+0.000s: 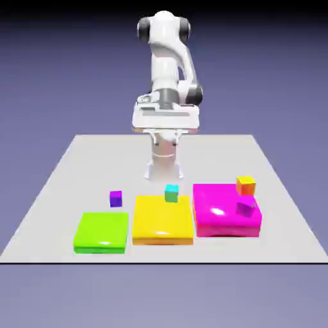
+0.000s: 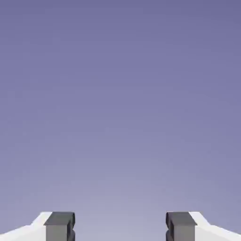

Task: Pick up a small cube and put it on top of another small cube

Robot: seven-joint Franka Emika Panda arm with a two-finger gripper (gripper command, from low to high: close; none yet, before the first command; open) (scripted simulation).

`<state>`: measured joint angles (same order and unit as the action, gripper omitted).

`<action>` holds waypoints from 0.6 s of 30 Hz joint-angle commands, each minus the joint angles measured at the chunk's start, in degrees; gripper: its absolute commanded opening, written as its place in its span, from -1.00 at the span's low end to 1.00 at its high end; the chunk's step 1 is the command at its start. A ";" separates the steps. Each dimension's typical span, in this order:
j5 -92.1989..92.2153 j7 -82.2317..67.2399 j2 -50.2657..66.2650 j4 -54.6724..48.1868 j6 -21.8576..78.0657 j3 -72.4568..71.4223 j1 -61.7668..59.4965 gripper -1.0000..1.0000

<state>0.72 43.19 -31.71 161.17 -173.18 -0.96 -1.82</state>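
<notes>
Nearest the exterior camera lies the glossy lime-green square slab (image 1: 101,232) on the pale grey surface (image 1: 96,160). The task's thing, a small dark violet cube (image 1: 116,198), sits just behind it on the surface, towards the exterior view's left and apart from the small cyan cube (image 1: 172,193). I can't tell which other cube is meant to pair with it.

I judge the violet cube light and stiff, unlikely to crush or break; its smooth faces might slip under an uneven squeeze. I would take it by 2 opposite upright sides, at mid-height, keeping its top level and its underside free for stacking. A knock from 1 finger could slide or turn it.

My tool (image 2: 120,228) stands well open, its 2 fingertips spread with only backdrop between them. It holds nothing and touches nothing, high above the surface and well apart from the cubes.
</notes>
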 commanded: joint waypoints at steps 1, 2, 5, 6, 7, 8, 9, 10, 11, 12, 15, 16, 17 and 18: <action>0.60 0.60 0.79 0.14 0.68 -0.80 -2.08 0.00; 1.20 1.21 1.58 0.28 1.37 -1.60 -4.16 0.00; 3.00 3.02 3.94 0.70 3.42 -3.99 -10.38 0.00; 3.60 3.63 4.73 0.85 4.10 -4.79 -12.46 0.00; 4.20 4.23 5.52 0.99 4.78 -5.59 -14.54 0.00; 4.80 4.83 6.31 1.13 5.47 -6.38 -16.61 0.00; 5.40 5.44 7.09 1.27 6.15 -7.18 -18.69 0.00; 6.00 6.04 7.88 1.41 6.83 -7.98 -20.77 0.00; 6.60 6.65 8.67 1.55 7.52 -8.78 -22.84 0.00; 7.20 7.25 9.46 1.69 8.20 -9.58 -24.92 0.00; 9.00 9.06 11.82 2.11 10.25 -11.97 -31.15 0.00; 9.60 9.67 12.61 2.25 10.93 -12.77 -33.23 0.00; 10.20 10.27 13.40 2.40 11.62 -13.56 -35.30 0.00; 10.80 10.87 14.19 2.54 12.30 -14.36 -37.38 0.00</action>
<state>11.53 54.06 -17.52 163.71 -160.88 -15.32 -39.19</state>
